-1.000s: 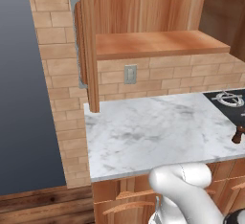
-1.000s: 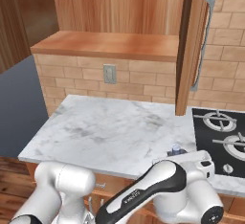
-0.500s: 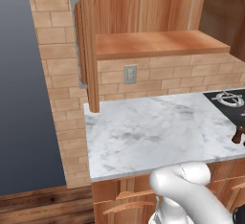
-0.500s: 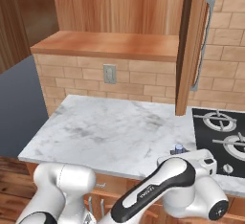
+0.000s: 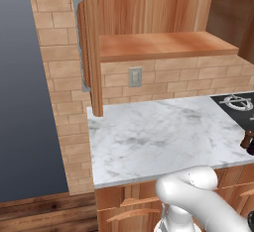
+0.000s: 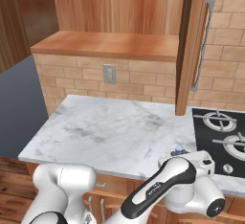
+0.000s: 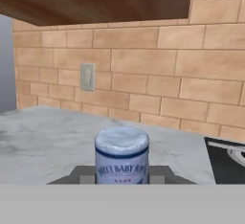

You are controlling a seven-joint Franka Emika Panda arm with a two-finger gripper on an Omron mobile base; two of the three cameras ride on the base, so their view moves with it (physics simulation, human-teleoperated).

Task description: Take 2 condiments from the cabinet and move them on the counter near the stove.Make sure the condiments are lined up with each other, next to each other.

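My gripper (image 7: 122, 176) is shut on the rounded condiment bottle (image 7: 121, 155), which has a blue-white cap and a printed label. It is held upright, low over the white marble counter (image 7: 52, 141). In the right base view its blue cap (image 6: 179, 149) peeks above my hand near the counter's front edge, just left of the black stove (image 6: 222, 141). A small dark, brown-topped thing (image 5: 248, 143) sits at the counter's right front, cut off by the frame. I cannot tell which bottle it is. The cabinet (image 5: 163, 47) hangs above with its door (image 6: 194, 41) open.
A brick wall with a grey outlet (image 6: 109, 73) backs the counter. The open cabinet door (image 5: 89, 42) with its grey handle juts out at the counter's left end in the left base view. Wooden drawers (image 5: 129, 206) sit below the slab. My arm (image 6: 158, 189) crosses the counter's front.
The arm's elbow has shifted slightly in the right base view. The gripper stays shut on the bottle and has moved it a little to the right.
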